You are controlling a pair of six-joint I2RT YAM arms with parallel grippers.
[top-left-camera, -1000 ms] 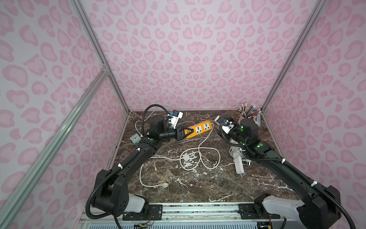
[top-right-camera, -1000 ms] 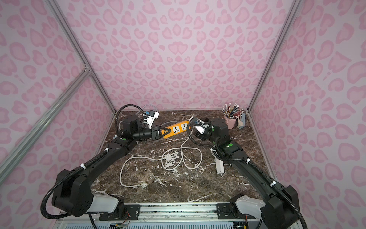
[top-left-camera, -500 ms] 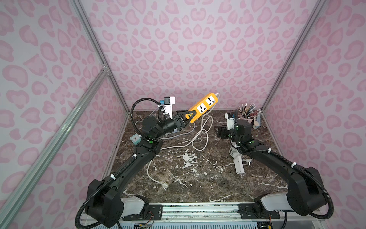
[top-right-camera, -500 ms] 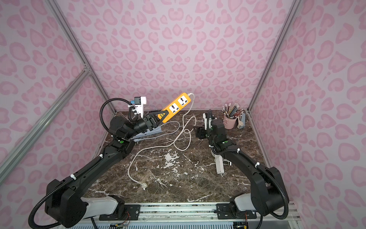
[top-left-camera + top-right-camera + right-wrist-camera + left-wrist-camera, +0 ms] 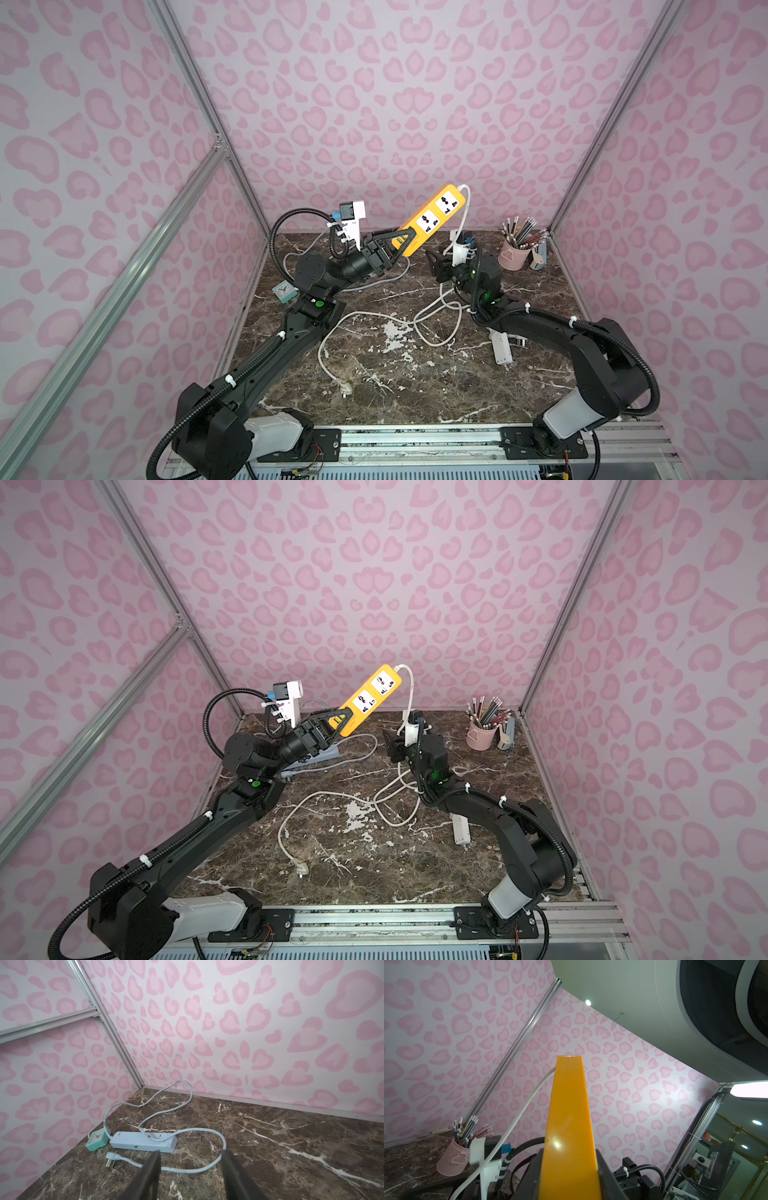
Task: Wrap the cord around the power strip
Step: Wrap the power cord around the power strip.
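The power strip (image 5: 432,218) is orange-yellow with white socket faces, and its cord (image 5: 526,1104) is white. The bench (image 5: 415,386) is dark brown marble with white veins. The walls (image 5: 374,104) are pale lilac with pink heart-like spots. The cup (image 5: 513,255) is pink, the clock (image 5: 286,289) mint green.

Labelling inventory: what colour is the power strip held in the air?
The power strip is orange-yellow; it shows best in a top view.

Both top views looked down from high in front over the whole surface (image 5: 415,386); each wrist camera looked closely past its fingers (image 5: 149,1176).
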